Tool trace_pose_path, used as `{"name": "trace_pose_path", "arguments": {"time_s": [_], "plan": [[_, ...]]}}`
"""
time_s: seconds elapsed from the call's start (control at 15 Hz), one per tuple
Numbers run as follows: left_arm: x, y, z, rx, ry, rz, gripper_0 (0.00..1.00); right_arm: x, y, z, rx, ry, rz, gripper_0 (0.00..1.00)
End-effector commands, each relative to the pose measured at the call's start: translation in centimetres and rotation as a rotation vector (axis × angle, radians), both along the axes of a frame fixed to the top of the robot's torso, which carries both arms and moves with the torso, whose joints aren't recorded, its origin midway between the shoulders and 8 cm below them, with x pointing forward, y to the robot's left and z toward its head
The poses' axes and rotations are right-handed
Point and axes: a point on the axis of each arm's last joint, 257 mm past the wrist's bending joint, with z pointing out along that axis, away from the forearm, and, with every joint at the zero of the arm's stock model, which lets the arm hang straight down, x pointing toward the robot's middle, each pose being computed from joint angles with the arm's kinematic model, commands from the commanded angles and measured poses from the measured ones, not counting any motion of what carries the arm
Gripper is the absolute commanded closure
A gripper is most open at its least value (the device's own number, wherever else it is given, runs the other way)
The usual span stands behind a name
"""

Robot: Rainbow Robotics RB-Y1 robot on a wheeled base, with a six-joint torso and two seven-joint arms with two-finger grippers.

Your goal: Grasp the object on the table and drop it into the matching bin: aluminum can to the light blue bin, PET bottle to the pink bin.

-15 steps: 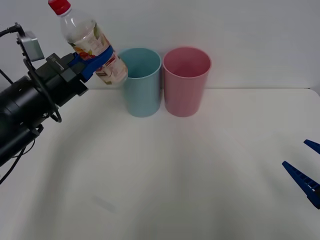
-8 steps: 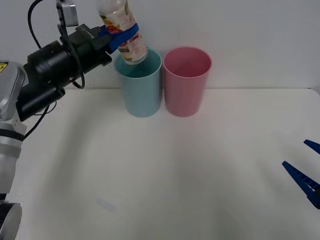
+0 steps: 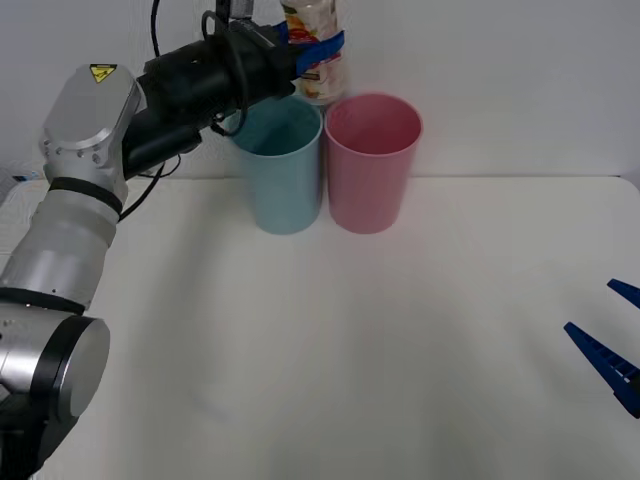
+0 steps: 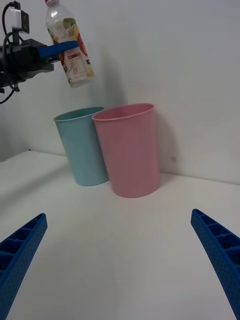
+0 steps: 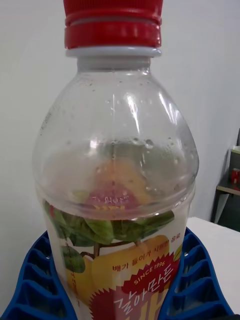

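Left hand (image 3: 318,48) was pinching the bottle (image 3: 317,72) around its labelled middle, high at the twelve o'clock end of the desk (image 3: 330,340). You had the bottle in the air, cap up and leaning a little, its base above the seam where the blue bin (image 3: 280,165) and the pink bin (image 3: 371,162) touch. In the left wrist view the ribbed fingers (image 5: 30,280) cupped the label on both sides, and the grip looked firm.

Your main risk was letting go too soon. Judging from the front view, the base hung nearer the pink bin's eleven o'clock rim than its middle, so a release there could have sent the bottle onto either rim, or into the blue bin, which is the wrong one for PET. You would have needed to carry it further toward three o'clock first.

The lean was a second worry. A bottle dropped off-vertical tends to tumble, and it might have clipped the pink rim and bounced out onto the desk.

Both bins are light and stand touching; a low pass of your forearm (image 3: 190,85) over the blue bin might have nudged it and shifted the pink one with it.

Right hand (image 3: 612,345) sat spread and idle at four o'clock, over the desk's right edge, well apart from all this.
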Motion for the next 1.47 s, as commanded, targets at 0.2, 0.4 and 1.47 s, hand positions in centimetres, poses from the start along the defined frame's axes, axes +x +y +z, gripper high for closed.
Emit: {"name": "trace_pose_path", "arguments": {"time_s": [0.2,0.4,1.47], "plan": [[1.6,-5.0,0.0,0.058,-0.027,0.047,0.98,0.0,0.0,0.0,0.000,0.000,0.000,0.00],[1.7,-7.7,0.1,0.066,-0.037,0.067,0.98,0.0,0.0,0.0,0.000,0.000,0.000,0.00],[1.7,-8.5,0.3,0.035,-0.024,0.073,0.00,0.0,0.0,0.0,0.000,0.000,0.000,0.00]]}}
